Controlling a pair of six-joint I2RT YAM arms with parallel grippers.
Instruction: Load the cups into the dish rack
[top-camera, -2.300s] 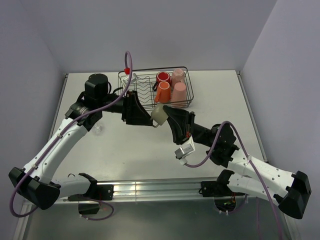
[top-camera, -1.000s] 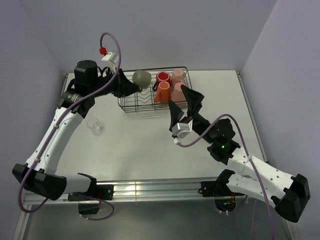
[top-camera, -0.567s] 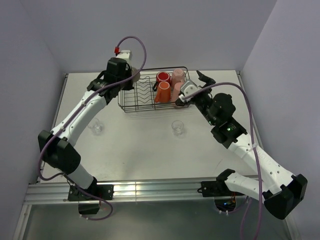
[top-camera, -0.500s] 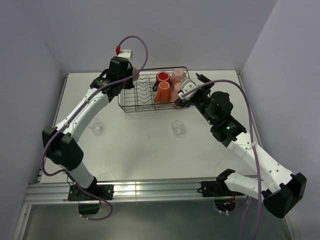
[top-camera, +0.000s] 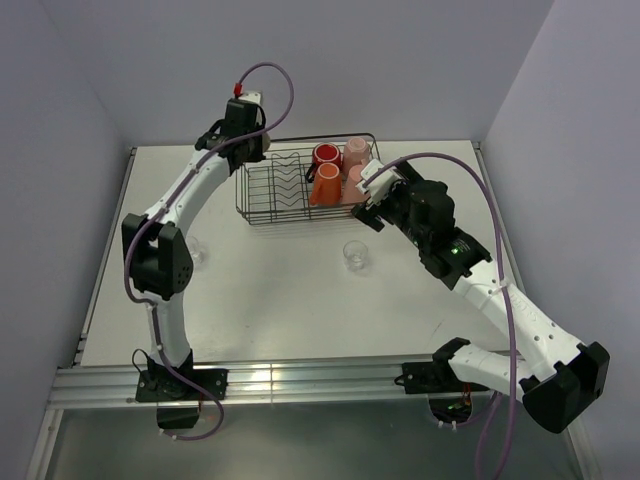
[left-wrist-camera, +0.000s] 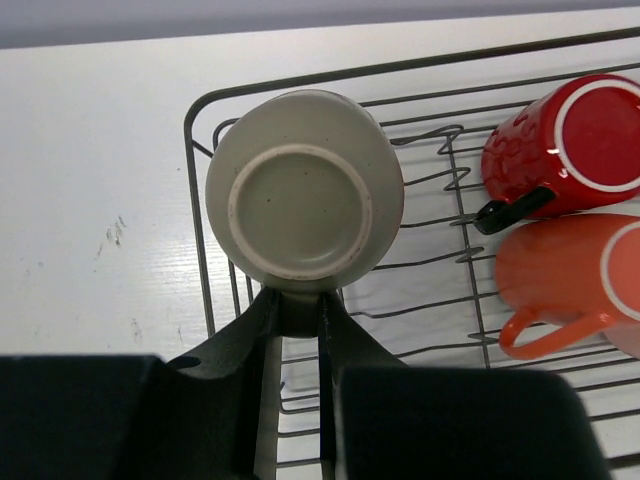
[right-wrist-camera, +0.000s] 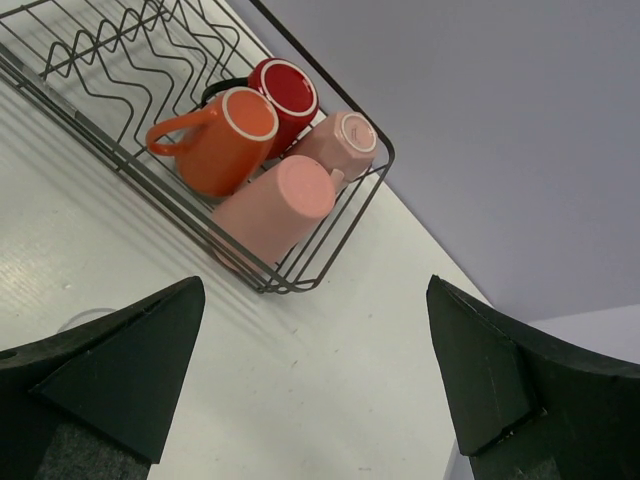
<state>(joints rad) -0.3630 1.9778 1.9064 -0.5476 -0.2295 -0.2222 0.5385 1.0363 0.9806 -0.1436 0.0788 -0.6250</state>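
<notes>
Table (top-camera: 250, 290): grey-olive mug (left-wrist-camera: 305, 190) base-up over rack (top-camera: 268, 188), clamped in left jaws; right jaws spread.

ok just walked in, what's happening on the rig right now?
The left gripper is clamped on the grey-olive mug, base up, over the left end of the dish rack. I can't tell whether the mug is touching the wires. The right gripper is open and empty near the rack's right end. The red mug, orange mug, pale pink mug and salmon tumbler sit there. Two clear glasses are on the table, not yet loaded.
</notes>
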